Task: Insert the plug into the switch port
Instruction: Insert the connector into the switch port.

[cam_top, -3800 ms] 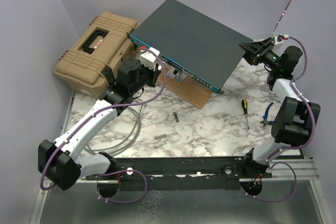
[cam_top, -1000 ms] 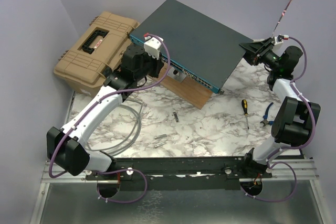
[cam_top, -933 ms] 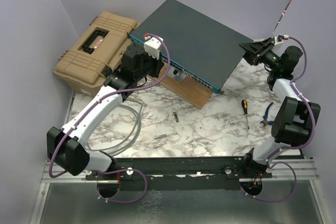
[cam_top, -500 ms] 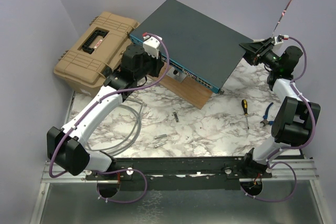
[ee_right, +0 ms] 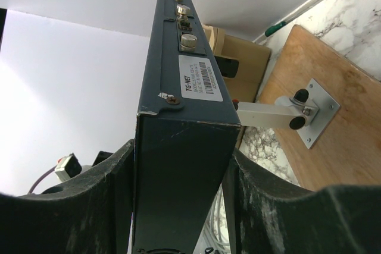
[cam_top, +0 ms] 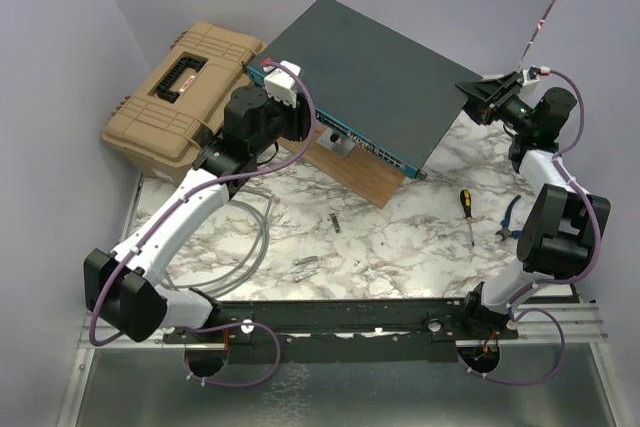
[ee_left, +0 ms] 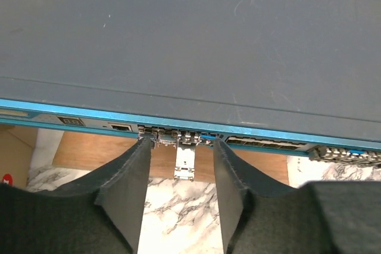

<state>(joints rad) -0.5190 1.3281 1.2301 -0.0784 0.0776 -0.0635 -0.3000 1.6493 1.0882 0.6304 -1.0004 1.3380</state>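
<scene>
The switch (cam_top: 370, 67) is a flat dark grey-teal box, tilted over the table with its blue port face (ee_left: 178, 124) toward the left arm. A small silver plug (ee_left: 184, 160) sticks out of one socket in that face. My left gripper (ee_left: 181, 143) is open, with one finger on each side of the plug and a gap on both sides. From above, the left gripper (cam_top: 303, 125) sits right at the blue face. My right gripper (ee_right: 180, 153) is shut on the switch's (ee_right: 178, 194) far right corner, seen from above with the right gripper (cam_top: 472, 97) at that corner.
A tan toolbox (cam_top: 185, 87) stands at the back left beside the switch. A wooden board (cam_top: 350, 172) with a metal bracket (ee_right: 292, 114) lies under the switch. A grey cable (cam_top: 255, 237), small metal parts (cam_top: 310, 262), a screwdriver (cam_top: 466, 212) and pliers (cam_top: 510, 219) lie on the marble table.
My left gripper has opened and let go of the plug, which stays in the socket. The left wrist has shifted slightly back and up. The right arm has not moved.
</scene>
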